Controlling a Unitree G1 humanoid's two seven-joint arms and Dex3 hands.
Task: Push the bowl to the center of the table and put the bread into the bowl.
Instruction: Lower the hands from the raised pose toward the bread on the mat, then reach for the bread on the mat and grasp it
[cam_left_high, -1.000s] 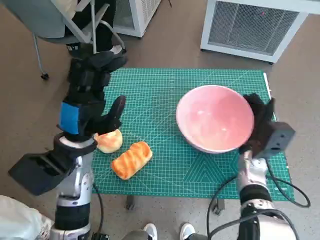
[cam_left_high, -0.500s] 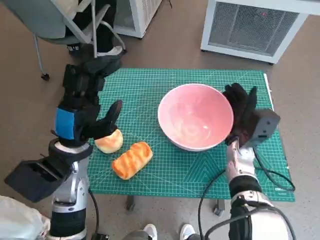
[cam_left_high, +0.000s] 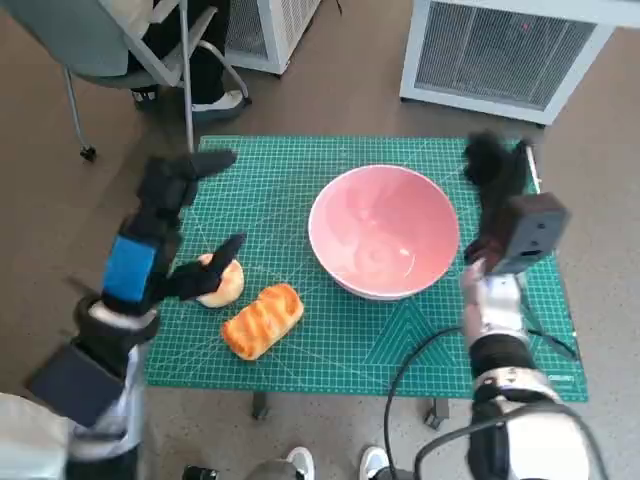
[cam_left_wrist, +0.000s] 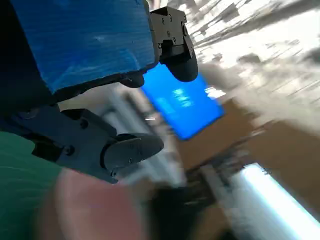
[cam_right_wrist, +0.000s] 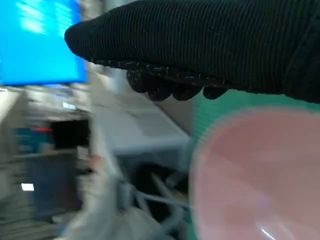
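A green cutting mat covers the table. The pink bowl sits near the middle of it, upright. The left hand hovers over the mat's left side, fingers spread apart and holding nothing; one finger, high above the table, overlaps the round bread roll in the head view. The right hand is raised beside the bowl's far right rim, apart from it, but motion blur hides its fingers, so I cannot tell how far open it is. The striped orange bread (a loaf shape) lies just beside the roll.
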